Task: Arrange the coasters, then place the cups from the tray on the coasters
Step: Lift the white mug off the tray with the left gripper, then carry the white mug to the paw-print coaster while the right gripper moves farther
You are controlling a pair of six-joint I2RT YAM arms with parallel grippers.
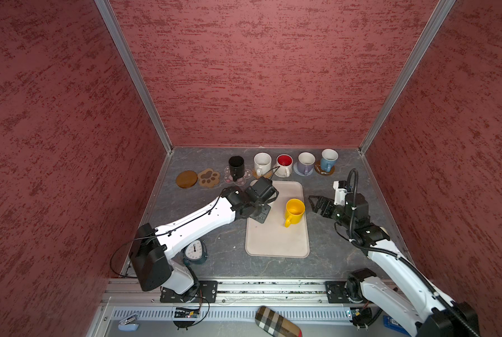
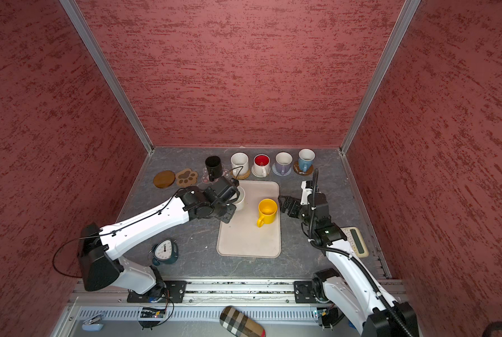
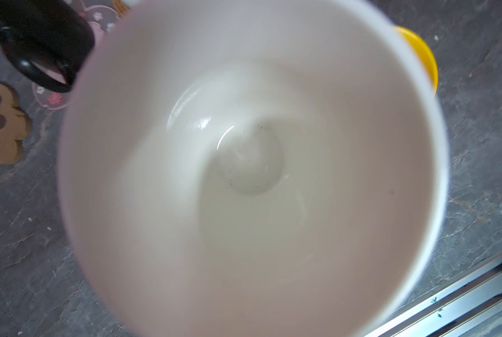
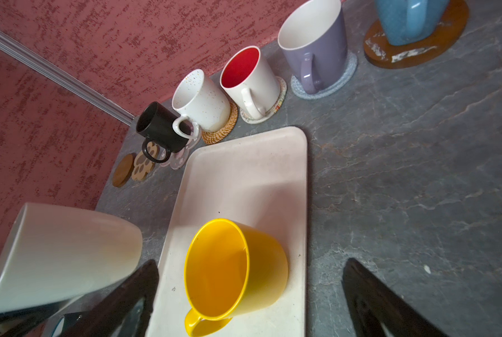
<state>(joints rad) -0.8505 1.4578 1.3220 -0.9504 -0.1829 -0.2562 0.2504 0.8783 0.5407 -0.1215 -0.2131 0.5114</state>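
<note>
Left gripper (image 2: 231, 204): clamping nearly shut on the plain white cup (image 4: 63, 256), holding it tilted and lifted over the tray (image 1: 276, 242) edge, probably heading for the bare paw coaster (image 1: 209, 178). Right gripper (image 1: 316, 204): gaping empty beside the yellow cup (image 1: 295, 211), presumably next.

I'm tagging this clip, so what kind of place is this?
Likely a robot test cell: red textured panels in aluminium framing enclose a grey tabletop, with two robot arms mounted on a front rail.
</note>
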